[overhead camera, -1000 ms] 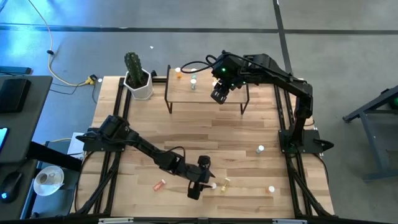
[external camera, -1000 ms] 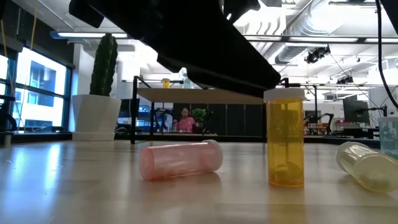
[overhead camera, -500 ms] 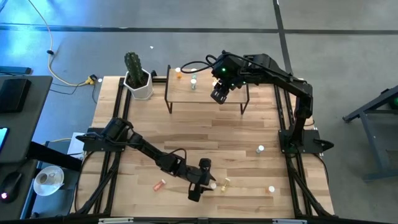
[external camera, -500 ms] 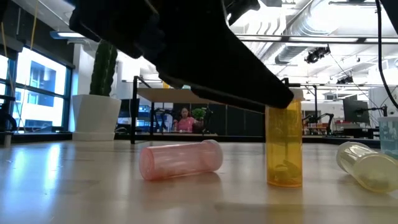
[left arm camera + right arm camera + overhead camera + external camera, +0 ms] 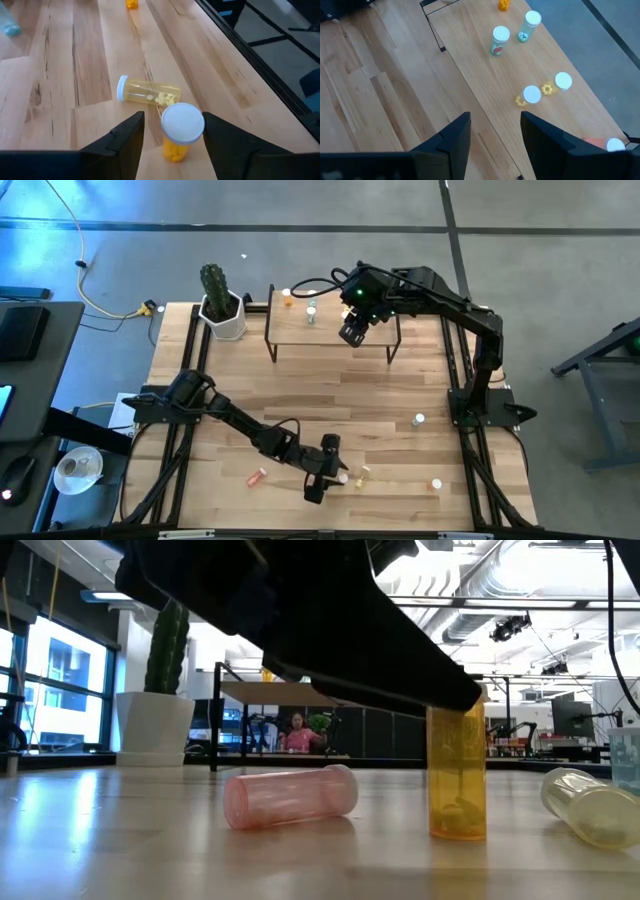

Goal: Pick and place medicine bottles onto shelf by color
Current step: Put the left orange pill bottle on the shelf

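Left wrist view: hand [image 5: 172, 137] around orange bottle [image 5: 182, 127]

Grey floor [image 5: 560, 270] around the table, bright windows [image 5: 60, 680], exposed ceiling ducts [image 5: 520, 580], a potted cactus [image 5: 218, 300].

You lost the orange bottle's [image 5: 458, 785] cap behind the left arm [image 5: 300, 620]; the shelf's [image 5: 555, 65] far corner bottle [image 5: 616, 145] was cropped

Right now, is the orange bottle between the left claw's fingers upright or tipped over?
Upright. The orange bottle shows its white cap from above in the left wrist view and stands on its base in the low view.
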